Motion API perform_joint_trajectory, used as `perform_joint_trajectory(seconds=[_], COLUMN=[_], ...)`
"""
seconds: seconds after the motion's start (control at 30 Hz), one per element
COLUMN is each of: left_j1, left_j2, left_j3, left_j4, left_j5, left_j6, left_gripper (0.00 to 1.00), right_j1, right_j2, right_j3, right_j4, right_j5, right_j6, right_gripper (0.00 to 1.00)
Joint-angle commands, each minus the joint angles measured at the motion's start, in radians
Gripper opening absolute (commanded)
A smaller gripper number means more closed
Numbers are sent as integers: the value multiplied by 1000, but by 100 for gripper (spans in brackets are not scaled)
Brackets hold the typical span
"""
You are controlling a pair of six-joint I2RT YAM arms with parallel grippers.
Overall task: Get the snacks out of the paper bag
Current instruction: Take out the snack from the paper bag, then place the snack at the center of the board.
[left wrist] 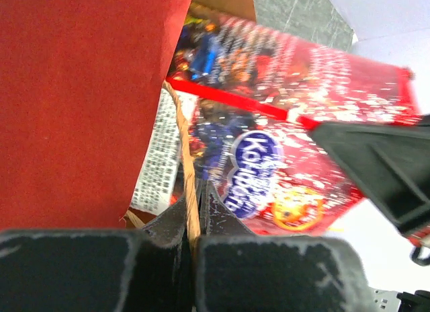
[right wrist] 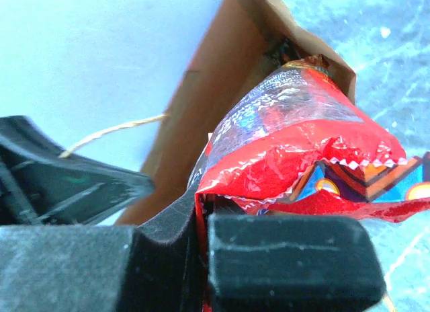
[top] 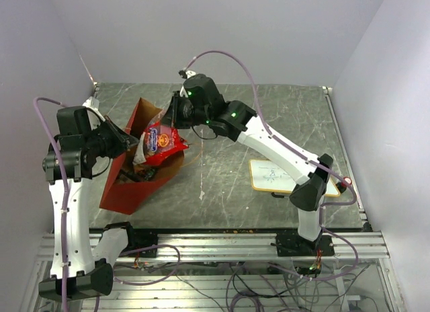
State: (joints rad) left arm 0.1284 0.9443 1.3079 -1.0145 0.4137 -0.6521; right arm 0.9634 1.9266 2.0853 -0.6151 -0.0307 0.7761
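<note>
Paper bag point(top: 126, 185): red, on left of table point(top: 282, 117). Left gripper point(left wrist: 194, 218): closed tight on twisted handle point(left wrist: 184, 140). Right gripper point(right wrist: 200, 214): clamped on edge of large red snack packet point(right wrist: 295, 124), which sits at the bag mouth, apparently partway out. White board point(top: 275, 176): well apart, right.

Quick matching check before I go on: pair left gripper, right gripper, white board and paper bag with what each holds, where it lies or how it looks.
1 left gripper
2 right gripper
3 white board
4 paper bag

A lying flat on the table, right side
B shut on the red snack bag
C red outside, brown inside
D shut on the twisted handle

Pairs: 1-D, 2-B, 3-A, 4-C
</note>
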Motion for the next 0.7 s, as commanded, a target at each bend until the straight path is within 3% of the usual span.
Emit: perform_joint_trajectory(seconds=[0.0,0.3,0.67], left_j1=[7,5,6], left_j2=[-13,13,20], left_j3=[-20,5,32], left_j4=[30,48,35], left_j5=[7,11,17], left_j6=[-9,-18,-20], left_gripper=[7,7,7], right_j1=[0,-1,-55], right_j2=[-101,-228,-397], right_j3=[130,139,-14], right_j4=[85,82,125], right_j5=[4,109,464], right_j6=[-28,-169,-412], right_gripper=[0,0,0])
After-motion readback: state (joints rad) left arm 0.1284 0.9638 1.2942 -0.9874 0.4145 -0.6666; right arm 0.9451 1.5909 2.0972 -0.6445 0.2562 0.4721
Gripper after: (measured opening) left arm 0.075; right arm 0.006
